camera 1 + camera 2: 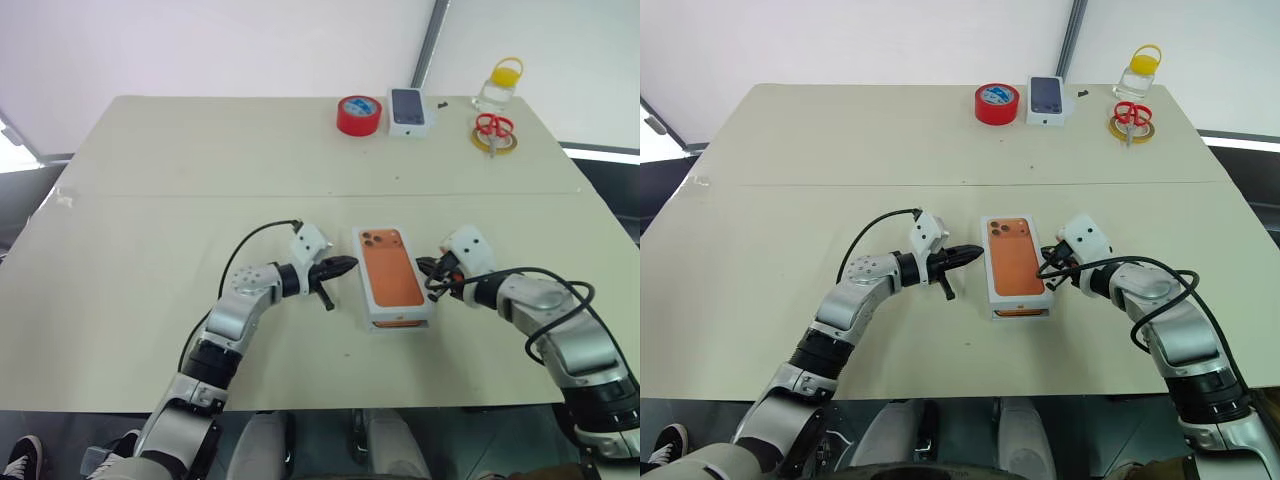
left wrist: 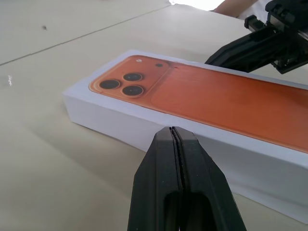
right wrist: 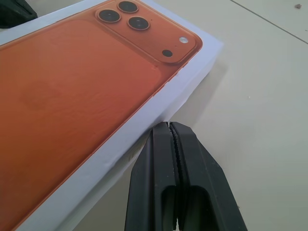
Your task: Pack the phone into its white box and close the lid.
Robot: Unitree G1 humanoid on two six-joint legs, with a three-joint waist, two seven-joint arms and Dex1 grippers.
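Left gripper [image 1: 345, 266] has its two black fingers pressed together into one blunt point, aimed at the left long side of the white box [image 1: 400, 318]. The right gripper [image 1: 428, 268] is pinched shut in the same way, with nothing between its fingers, and its tip sits just beside the right long side. With the fingers shut, each tip can work as a pusher, and I judge the two are bracketing the box to square it up or seat the top.

The box lies lengthwise near the middle of the table [image 1: 150, 250], closer to the near edge. Its top face [image 3: 72, 86] shows an orange phone back with the camera cluster toward the far edge. It looks flat and flush inside a white border, so I take it for the lid already on, with the phone hidden inside, though I cannot be sure.

A red tape roll [image 1: 359, 114], a small phone carton [image 1: 411, 110] and scissors [image 1: 493, 126] sit along the far edge, well apart.
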